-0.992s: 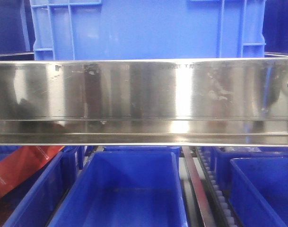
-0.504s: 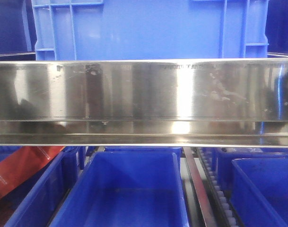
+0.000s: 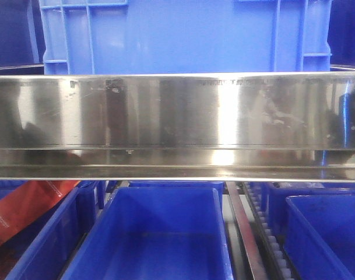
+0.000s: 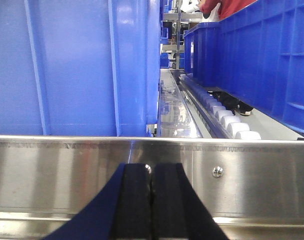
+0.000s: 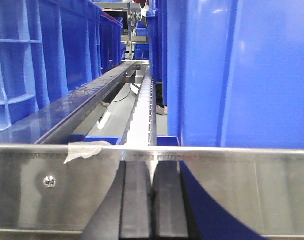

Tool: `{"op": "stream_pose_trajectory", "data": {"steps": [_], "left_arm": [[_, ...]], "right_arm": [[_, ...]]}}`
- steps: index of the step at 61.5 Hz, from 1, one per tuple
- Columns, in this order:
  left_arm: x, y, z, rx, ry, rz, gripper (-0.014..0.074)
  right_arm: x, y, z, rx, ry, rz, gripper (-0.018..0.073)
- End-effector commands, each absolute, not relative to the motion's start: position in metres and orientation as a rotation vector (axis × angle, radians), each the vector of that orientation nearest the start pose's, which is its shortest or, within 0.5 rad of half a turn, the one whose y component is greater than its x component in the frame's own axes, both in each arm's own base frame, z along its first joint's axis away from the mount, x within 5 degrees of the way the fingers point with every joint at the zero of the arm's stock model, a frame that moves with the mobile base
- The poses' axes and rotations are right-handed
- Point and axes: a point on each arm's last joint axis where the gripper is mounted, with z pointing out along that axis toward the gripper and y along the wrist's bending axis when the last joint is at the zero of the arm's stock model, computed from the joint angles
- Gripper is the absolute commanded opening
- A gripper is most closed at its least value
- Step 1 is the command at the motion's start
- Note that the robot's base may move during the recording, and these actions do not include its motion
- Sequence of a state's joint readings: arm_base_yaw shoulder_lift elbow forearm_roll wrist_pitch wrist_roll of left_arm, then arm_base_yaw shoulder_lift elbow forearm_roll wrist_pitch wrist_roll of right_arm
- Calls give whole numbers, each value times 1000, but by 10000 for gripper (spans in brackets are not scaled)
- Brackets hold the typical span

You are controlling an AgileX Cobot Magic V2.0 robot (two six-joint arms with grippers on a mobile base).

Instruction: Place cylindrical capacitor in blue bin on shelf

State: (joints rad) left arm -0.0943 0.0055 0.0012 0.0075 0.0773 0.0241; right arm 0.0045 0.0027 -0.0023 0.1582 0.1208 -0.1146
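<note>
Currently, both grippers face the shelf (image 3: 177,111) front rail. Left gripper (image 4: 151,200): jaws pressed together, nothing visible between them. Right gripper (image 5: 152,200): jaws likewise pressed together, nothing visible between them. The cylindrical capacitor appears in no view. A blue bin (image 3: 160,233) sits on the tier below the rail.

Crumpled strip of pale tape (image 5: 84,150) just up-left of right gripper (image 5: 151,175). Screw head (image 5: 49,181) further left. Second screw head (image 4: 217,171) just right of left gripper (image 4: 151,175). Red cloth (image 4: 226,6) far ahead, up-right. Red printed sheet (image 3: 25,207) shows only in front view.
</note>
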Motion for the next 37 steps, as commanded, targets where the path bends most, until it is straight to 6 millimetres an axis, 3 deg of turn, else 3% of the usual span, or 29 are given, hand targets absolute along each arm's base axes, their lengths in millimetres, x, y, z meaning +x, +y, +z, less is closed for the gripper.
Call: {"op": "stream_pose_trajectory", "data": {"steps": [1, 37], "left_arm": [[56, -5, 207, 82, 1545, -61, -111], [56, -5, 207, 82, 1545, -61, -111]], "right_arm": [[56, 1, 204, 26, 1580, 50, -162], [56, 1, 204, 26, 1580, 50, -162]]}}
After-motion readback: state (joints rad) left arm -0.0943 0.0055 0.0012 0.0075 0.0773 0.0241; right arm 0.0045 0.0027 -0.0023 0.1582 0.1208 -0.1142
